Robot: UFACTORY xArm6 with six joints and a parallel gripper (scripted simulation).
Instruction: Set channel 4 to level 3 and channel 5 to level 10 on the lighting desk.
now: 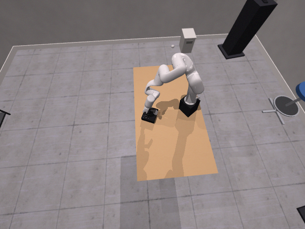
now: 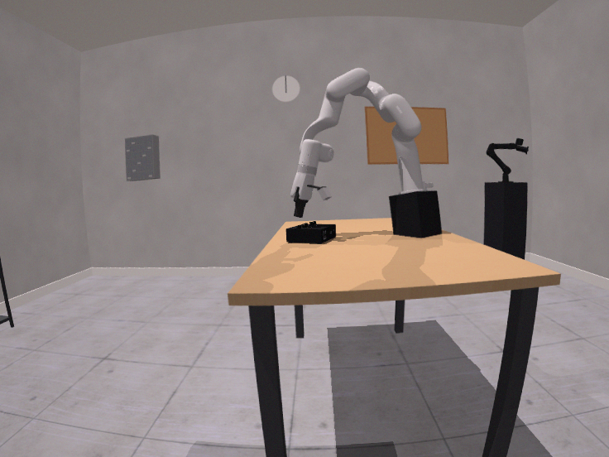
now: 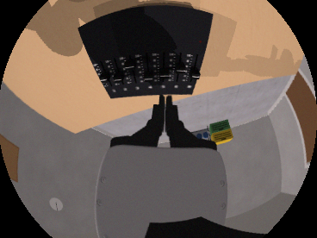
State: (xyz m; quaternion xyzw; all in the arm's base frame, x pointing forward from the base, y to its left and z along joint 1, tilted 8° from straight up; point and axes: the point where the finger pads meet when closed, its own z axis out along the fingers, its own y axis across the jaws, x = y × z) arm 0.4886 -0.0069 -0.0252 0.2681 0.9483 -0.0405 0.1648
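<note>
The black lighting desk (image 1: 149,115) stands on its feet near the left edge of the wooden table; it also shows in the side view (image 2: 310,232) and in the wrist view (image 3: 148,53). A row of several faders (image 3: 151,71) runs along its near side in the wrist view; their cap lines are too small to read. My gripper (image 3: 164,103) (image 2: 298,213) is shut and empty, fingertips pressed together. It hovers a little above the desk's fader end, not touching it.
The arm's black base block (image 2: 414,213) stands on the table to the right of the desk. The table's left edge runs close beside the desk (image 1: 136,118). A black pedestal (image 2: 505,216) stands off the table at the right.
</note>
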